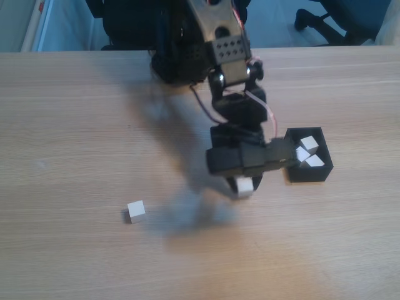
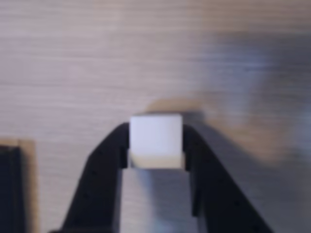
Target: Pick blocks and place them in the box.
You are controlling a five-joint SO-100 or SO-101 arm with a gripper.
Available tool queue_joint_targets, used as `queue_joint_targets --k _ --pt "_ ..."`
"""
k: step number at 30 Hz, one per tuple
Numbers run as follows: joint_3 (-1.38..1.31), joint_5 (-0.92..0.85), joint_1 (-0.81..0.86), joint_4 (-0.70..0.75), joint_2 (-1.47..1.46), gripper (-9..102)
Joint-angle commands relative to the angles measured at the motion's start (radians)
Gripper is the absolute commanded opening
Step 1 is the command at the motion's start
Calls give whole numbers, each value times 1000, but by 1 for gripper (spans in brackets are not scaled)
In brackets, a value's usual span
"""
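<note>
Plainly, in the fixed view the risk lies in the short carry to the box (image 1: 309,164). The tool (image 1: 245,186) hangs just left of the box, pointing down, with a block (image 1: 244,185) at its tips close above the table (image 1: 75,125). Three blocks (image 1: 308,144) already sit in the box, piled loosely and tilted. If the tool travels low, the held block or the fingers could strike the near wall and shove the box aside, since it looks light. If the release comes over the pile, the new block may bounce off those tilted faces and tumble back out. A spare block (image 1: 136,210) lies well apart to the left, on open table, safe from this move. The picture is blurred around the arm, so how high the held block sits is hard to judge.

Seen from the wrist view, the tool (image 2: 156,148) is closed to just the width of the block (image 2: 156,140), one finger touching each side face. The block sits right at the fingertips, not deep between them, and it looks square to the fingers. So the hold is shallow, I judge, and a jolt or a knock on the box wall could twist the block or let it slip free. A dark edge at the lower left is probably the box (image 2: 9,189), near the tool but not under it, so letting go now would drop the block on the table (image 2: 97,58).
</note>
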Motion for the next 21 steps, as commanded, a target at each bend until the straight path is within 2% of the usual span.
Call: queue_joint_targets --k 1,7,17,21 --pt "-55 32 -67 143 120 0" --pt "-181 146 -181 368 156 0" --pt "-413 298 -295 489 81 2" --pt "-483 339 -314 518 40 7"
